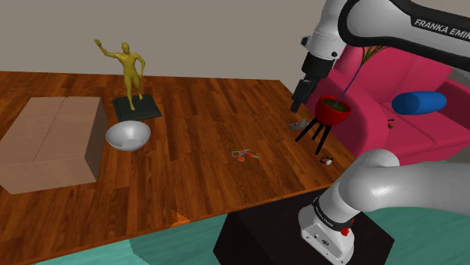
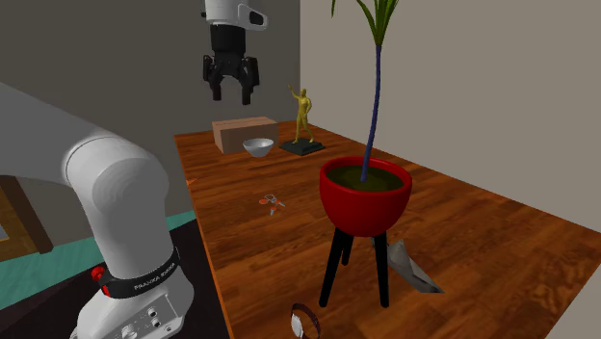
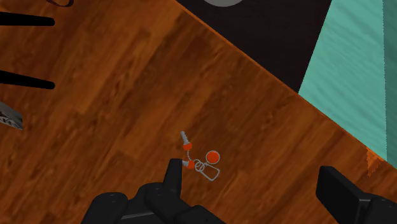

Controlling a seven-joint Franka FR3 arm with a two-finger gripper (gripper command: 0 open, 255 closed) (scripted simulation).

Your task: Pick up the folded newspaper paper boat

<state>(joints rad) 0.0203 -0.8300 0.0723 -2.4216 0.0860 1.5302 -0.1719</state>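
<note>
The paper boat (image 2: pixel 414 270) is a small grey folded shape lying on the wooden table (image 1: pixel 188 181), right beside the black legs of a red plant pot (image 2: pixel 366 197). It also appears in the shoulder view as the boat (image 1: pixel 298 123), left of the pot (image 1: pixel 333 111), and in the wrist view as the boat (image 3: pixel 9 118), far off to one side of the fingers. My gripper (image 2: pixel 231 91) hangs high above the table, open and empty. In the shoulder view the gripper (image 1: pixel 299 104) is above the boat. The wrist view's gripper (image 3: pixel 254 184) looks down on wood and the key ring.
A key ring with red tags (image 3: pixel 200 162) lies mid-table below the hand. A grey bowl (image 1: pixel 127 135), a gold figure statue (image 1: pixel 132 71) and a cardboard box (image 1: pixel 49 139) stand at the far end. A small round object (image 2: pixel 303 321) lies near the pot. A pink sofa (image 1: pixel 407 128) stands beyond the table.
</note>
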